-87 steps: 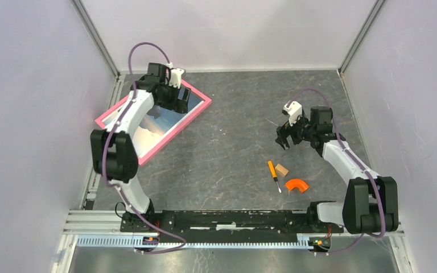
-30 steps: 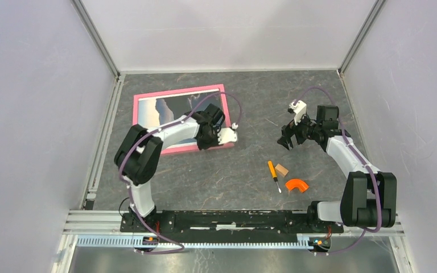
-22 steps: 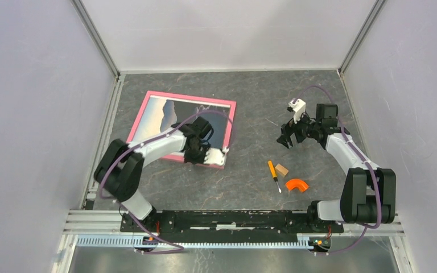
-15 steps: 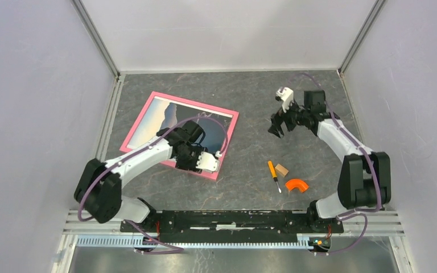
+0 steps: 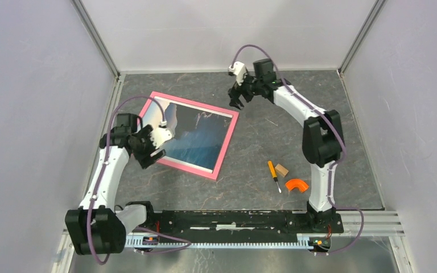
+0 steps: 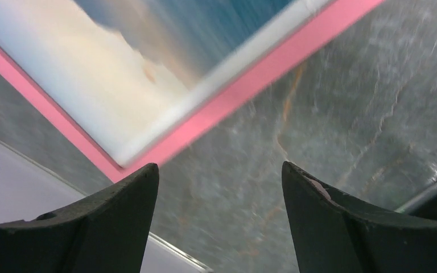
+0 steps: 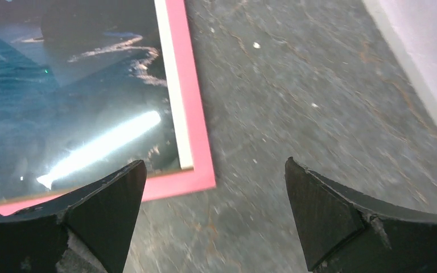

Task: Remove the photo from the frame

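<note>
Grey marbled surface (image 5: 250, 142) with pale walls around it carries everything. Toward its near-right corner lie a screwdriver (image 5: 273, 175), a wooden block (image 5: 282, 169) and an orange piece (image 5: 297, 185), close together and well apart from the work.

Farther in, on the left half, the frame (image 5: 225, 148) lies flat and face up, with the photo (image 5: 196, 139) inside it showing sea and cliffs. Its long sides run roughly left to right, skewed so the right end sits a little nearer the near edge.

The left arm (image 5: 109, 170) ends at the frame's near-left corner. The left jaws stand apart and empty. In the wrist view the pink corner lies just ahead of them and toward the left finger, with bare surface between the fingers, so they are beside the rim and not around it.

The right arm (image 5: 287, 96) reaches across to the far-right corner. The right jaws are spread wide and hold nothing, and the corner shows just ahead of them, between the fingers.

So the jaws sit at diagonally opposite corners, each about equally near the rim. Since the back faces down, the coming move likely turns on getting a finger under a rim edge to tip the frame over; a flat rim on a hard surface could slide rather than lift
</note>
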